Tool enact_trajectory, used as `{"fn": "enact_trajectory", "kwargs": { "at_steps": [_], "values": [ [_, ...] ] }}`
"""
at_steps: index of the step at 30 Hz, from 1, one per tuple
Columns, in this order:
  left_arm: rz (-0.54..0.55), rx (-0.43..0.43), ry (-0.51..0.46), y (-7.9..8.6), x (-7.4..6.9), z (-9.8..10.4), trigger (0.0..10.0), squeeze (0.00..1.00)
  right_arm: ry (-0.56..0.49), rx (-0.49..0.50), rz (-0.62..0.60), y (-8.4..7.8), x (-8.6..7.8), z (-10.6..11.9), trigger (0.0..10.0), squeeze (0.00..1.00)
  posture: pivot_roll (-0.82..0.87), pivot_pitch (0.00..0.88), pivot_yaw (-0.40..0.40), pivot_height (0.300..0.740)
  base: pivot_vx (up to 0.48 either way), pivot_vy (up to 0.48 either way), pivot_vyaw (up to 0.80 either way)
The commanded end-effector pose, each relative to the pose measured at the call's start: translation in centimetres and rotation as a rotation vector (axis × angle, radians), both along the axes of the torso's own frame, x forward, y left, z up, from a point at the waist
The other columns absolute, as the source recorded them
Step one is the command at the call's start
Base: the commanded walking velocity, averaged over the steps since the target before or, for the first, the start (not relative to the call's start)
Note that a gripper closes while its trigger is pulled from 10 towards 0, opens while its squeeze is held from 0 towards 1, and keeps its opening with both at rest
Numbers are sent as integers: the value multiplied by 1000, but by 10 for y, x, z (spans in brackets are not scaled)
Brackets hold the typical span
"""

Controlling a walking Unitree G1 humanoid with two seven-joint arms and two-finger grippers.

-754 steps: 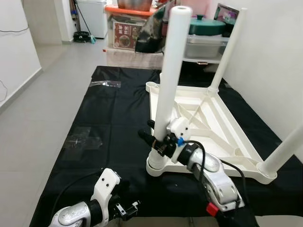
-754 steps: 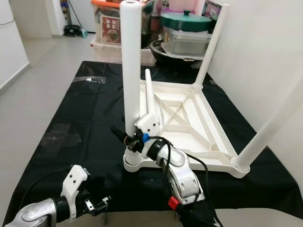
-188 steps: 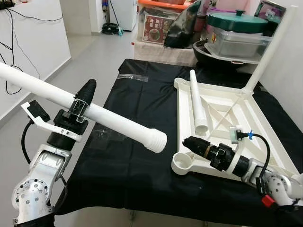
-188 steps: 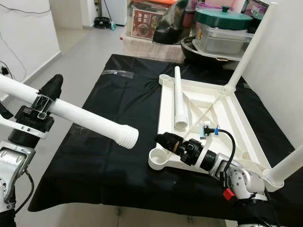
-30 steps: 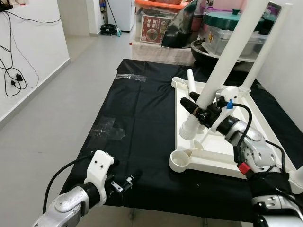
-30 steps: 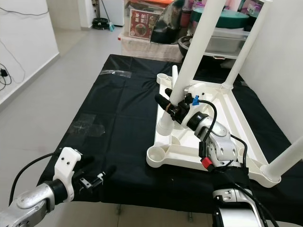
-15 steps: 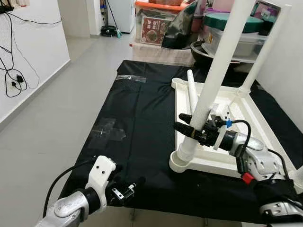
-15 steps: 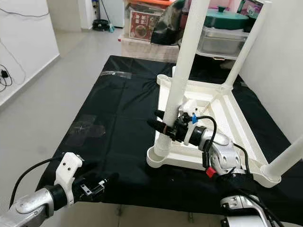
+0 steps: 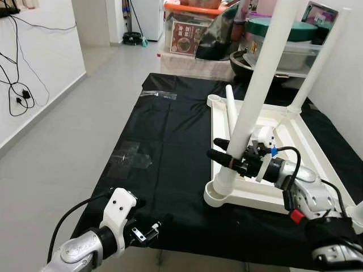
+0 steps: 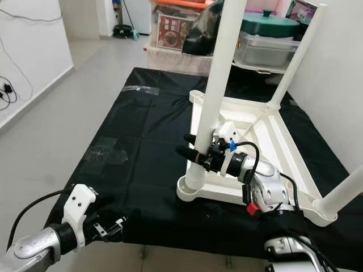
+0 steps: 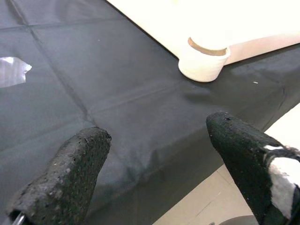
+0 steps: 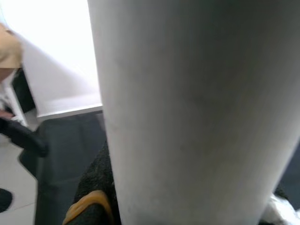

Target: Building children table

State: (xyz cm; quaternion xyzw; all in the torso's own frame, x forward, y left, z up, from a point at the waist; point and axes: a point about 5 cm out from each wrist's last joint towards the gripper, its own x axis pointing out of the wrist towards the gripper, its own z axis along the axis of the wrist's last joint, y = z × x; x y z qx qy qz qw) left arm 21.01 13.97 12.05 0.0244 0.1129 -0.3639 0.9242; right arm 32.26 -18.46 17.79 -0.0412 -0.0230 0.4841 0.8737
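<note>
R gripper (image 9: pixel 222 153): jaws clamped on the white leg (image 9: pixel 255 85) low down, one black finger either side of the tube. In the R wrist view the leg (image 12: pixel 197 112) is right up against the camera. Leg stands near upright, tilted a bit, its foot end sitting in the near-left corner socket (image 9: pixel 218 194) of the upturned table (image 9: pixel 306 153).

Table lies underside up w/ X ribs showing, on a black cloth (image 9: pixel 164 141) over the tabletop. Far-right corner has a 2nd leg (image 9: pixel 320 56) standing. Near-right corner has a 3rd leg (image 10: pixel 343 192) leaning out to the right. A 4th leg (image 9: pixel 230 107) lies loose inside the frame along the left edge, just behind the held one.

L gripper (image 9: pixel 148 229): low at the near-left edge of the cloth, jaws open wide, holding nothing. L wrist view shows both black fingers (image 11: pixel 79 168) apart over the cloth, w/ the corner socket (image 11: pixel 204 61) ahead.

On the cloth: clear plastic scraps (image 9: pixel 133 156) at mid-left and another (image 9: pixel 159 94) near the far-left corner.

Beyond the tabletop: storage boxes (image 9: pixel 187 39), a green-lidded pot (image 9: pixel 286 25) on a clear tub. White wall at right, grey tile floor (image 9: pixel 74 124) at left w/ cables (image 9: pixel 20 96) along the wall.
</note>
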Motion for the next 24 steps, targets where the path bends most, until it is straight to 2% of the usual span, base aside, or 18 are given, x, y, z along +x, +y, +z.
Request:
{"fn": "enact_trajectory", "kwargs": {
  "at_steps": [1,15,20,24],
  "values": [
    [-2,3,-4,0,1,0,10000,0,30,-17,22,3,-5,-11,0,0,96,0,-94,740,0,0,0],
    [-9,-9,-9,-2,3,2,10000,0,35,13,20,10,-7,-18,0,0,96,0,-95,740,0,0,0],
    [-6,-32,-8,-1,4,4,10000,0,51,37,9,10,-4,-21,0,0,87,0,-92,740,0,0,0],
    [-8,-41,-12,-2,6,6,10000,0,81,62,30,16,0,-26,0,0,90,0,-90,740,0,0,0]
  ]
}}
